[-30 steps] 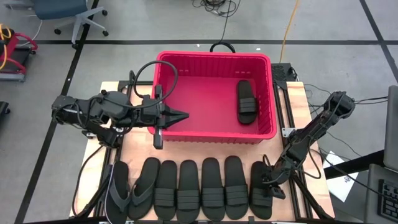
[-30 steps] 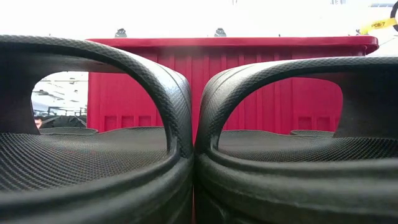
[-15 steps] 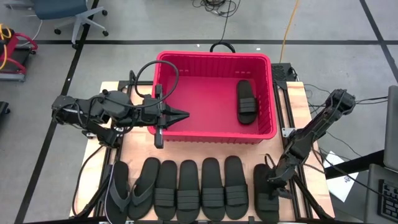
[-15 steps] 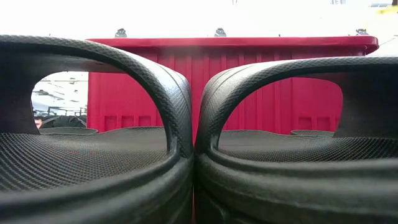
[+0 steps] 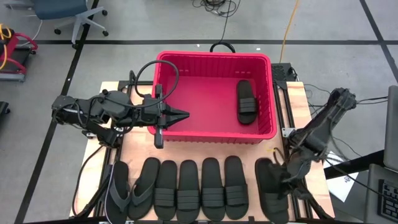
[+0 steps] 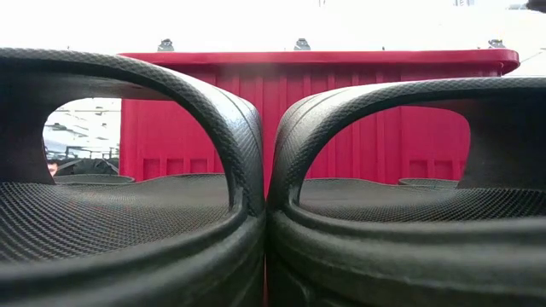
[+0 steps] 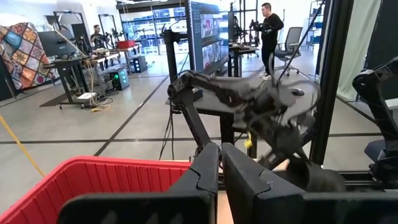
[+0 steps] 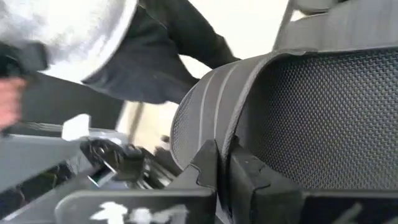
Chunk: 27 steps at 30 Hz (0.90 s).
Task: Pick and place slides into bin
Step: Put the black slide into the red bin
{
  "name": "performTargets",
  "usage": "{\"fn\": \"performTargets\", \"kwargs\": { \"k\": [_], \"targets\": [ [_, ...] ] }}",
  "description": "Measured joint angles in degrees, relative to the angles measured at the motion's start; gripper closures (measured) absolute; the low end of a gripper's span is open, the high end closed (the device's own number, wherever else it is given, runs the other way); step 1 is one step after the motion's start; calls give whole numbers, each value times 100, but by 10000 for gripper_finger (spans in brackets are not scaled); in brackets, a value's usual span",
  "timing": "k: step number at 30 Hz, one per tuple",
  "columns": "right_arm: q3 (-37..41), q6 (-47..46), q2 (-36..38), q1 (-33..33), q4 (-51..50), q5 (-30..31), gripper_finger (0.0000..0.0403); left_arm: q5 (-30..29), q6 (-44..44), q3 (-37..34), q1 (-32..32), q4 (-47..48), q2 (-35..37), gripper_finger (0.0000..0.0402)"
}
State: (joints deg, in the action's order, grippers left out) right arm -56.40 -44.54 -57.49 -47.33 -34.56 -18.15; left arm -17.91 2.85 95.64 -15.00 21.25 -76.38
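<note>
The red bin [image 5: 214, 99] sits at the far middle of the wooden surface [image 5: 134, 146], with one slide [image 5: 246, 101] lying flat inside near its right wall. Six more slides [image 5: 189, 182] lie side by side in a row along the near edge. To their right, a seventh slide [image 5: 272, 190] sits apart and tilted; the right gripper [image 5: 287, 178] is on its strap, fingers [image 8: 208, 163] pinched together on the ribbed band. The left gripper [image 5: 182, 116] hovers over the bin's left end, its fingers [image 7: 208, 168] nearly together and holding nothing.
</note>
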Motion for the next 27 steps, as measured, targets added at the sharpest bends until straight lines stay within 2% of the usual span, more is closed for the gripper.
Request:
{"fn": "performTargets", "kwargs": {
  "k": [3,8,13,20,25,27],
  "targets": [
    [-897,397,-4,163,-1138,141,400,0,0,0,-1,0,0,384],
    [-2312,1355,-4,544,-2588,969,400,0,20,0,0,2,0,398],
    [-3394,2182,-7,1481,-3884,1501,399,-17,111,0,0,-2,0,393],
    [-4577,3757,-19,2878,-4178,2180,399,-43,-34,0,-1,-30,-46,374],
    [-5073,4823,-28,3778,-4496,2920,399,-66,-414,0,0,-65,-63,376],
    [-5165,5134,-46,4123,-4555,3008,399,-68,-660,0,0,-117,-120,380]
  ]
}}
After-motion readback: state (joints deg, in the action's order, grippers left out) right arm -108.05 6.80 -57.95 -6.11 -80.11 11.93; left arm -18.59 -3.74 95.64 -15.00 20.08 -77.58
